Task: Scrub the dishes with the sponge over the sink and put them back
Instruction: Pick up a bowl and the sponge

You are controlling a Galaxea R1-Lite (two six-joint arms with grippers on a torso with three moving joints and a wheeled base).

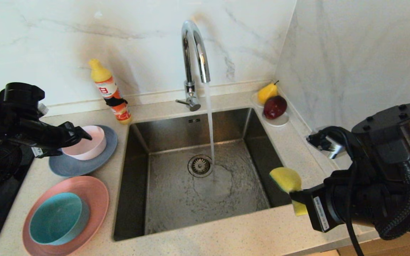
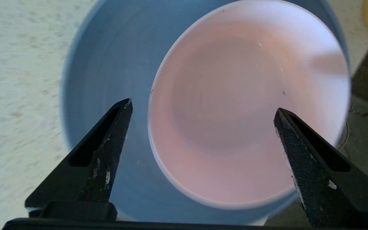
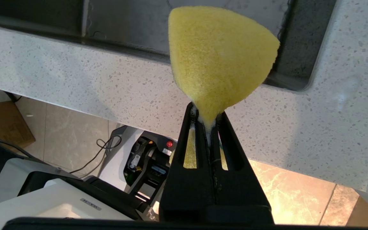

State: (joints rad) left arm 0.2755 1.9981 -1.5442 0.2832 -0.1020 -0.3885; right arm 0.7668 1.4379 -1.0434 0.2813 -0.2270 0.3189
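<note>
Pink bowl (image 2: 248,105) about to be picked up

The left gripper (image 2: 203,111) is held wide apart above the bowl, resting on the grey-blue plate (image 1: 66,165); the sponge (image 3: 219,57) is clamped in the right gripper (image 3: 208,123) beside the sink (image 1: 176,199); a rim grasp is called for next

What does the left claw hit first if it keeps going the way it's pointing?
Most likely the pale pink bowl: the open left claw points down at it, one finger over the grey-blue plate it sits on, the other over the bowl's inside. Depth is unclear, so contact order is a guess.
</note>
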